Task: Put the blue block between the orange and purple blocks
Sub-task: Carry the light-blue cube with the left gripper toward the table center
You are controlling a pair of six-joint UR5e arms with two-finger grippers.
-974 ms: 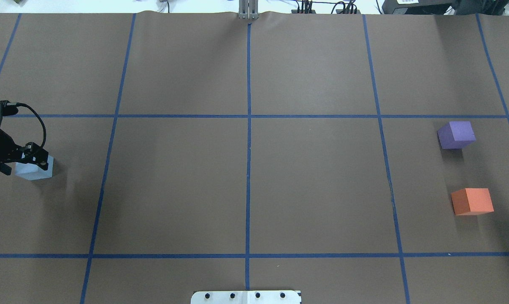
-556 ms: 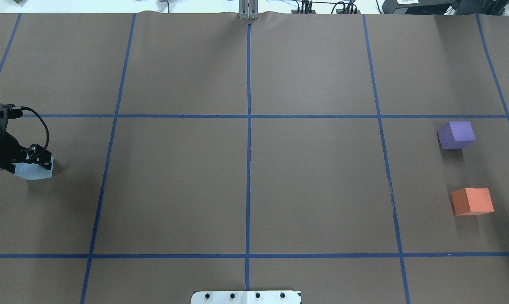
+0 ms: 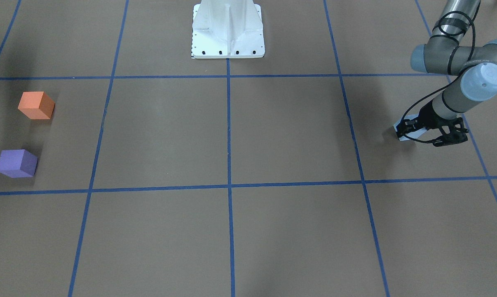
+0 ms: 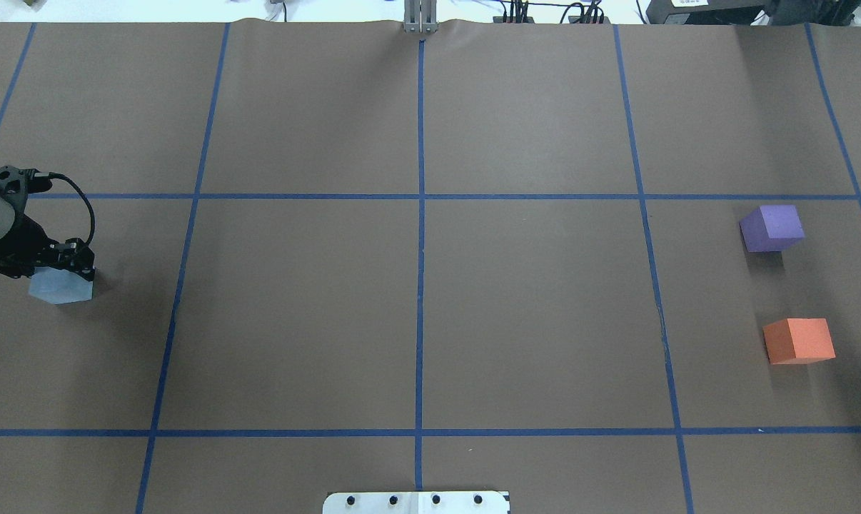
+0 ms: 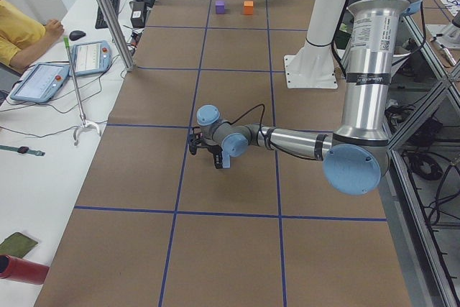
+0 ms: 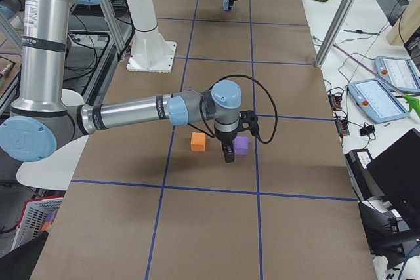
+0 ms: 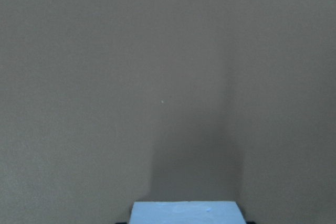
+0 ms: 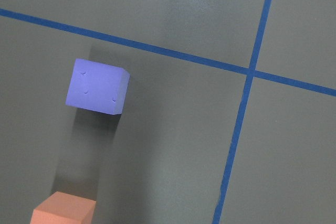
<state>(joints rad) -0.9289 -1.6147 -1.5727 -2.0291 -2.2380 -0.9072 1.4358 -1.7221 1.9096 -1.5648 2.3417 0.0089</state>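
The light blue block (image 4: pixel 61 288) rests on the brown table at the far left, and shows in the front view (image 3: pixel 408 133) and at the bottom of the left wrist view (image 7: pixel 186 212). My left gripper (image 4: pixel 70 265) is down over it and starting to close on its sides. The purple block (image 4: pixel 773 227) and the orange block (image 4: pixel 798 340) sit apart at the far right, also in the right wrist view as purple (image 8: pixel 97 86) and orange (image 8: pixel 63 211). My right gripper (image 6: pixel 228 153) hangs over them, seen only from the side; I cannot tell if it is open.
Blue tape lines (image 4: pixel 420 235) divide the table into squares. The white robot base (image 3: pixel 228 29) stands at the robot's edge. A person with tablets (image 5: pixel 43 77) sits along the far side, past a metal post (image 5: pixel 108 12).
The left gripper's fingers have started to draw in from wide apart around the blue block, and the wrist has shifted slightly right. The block has stayed in place.
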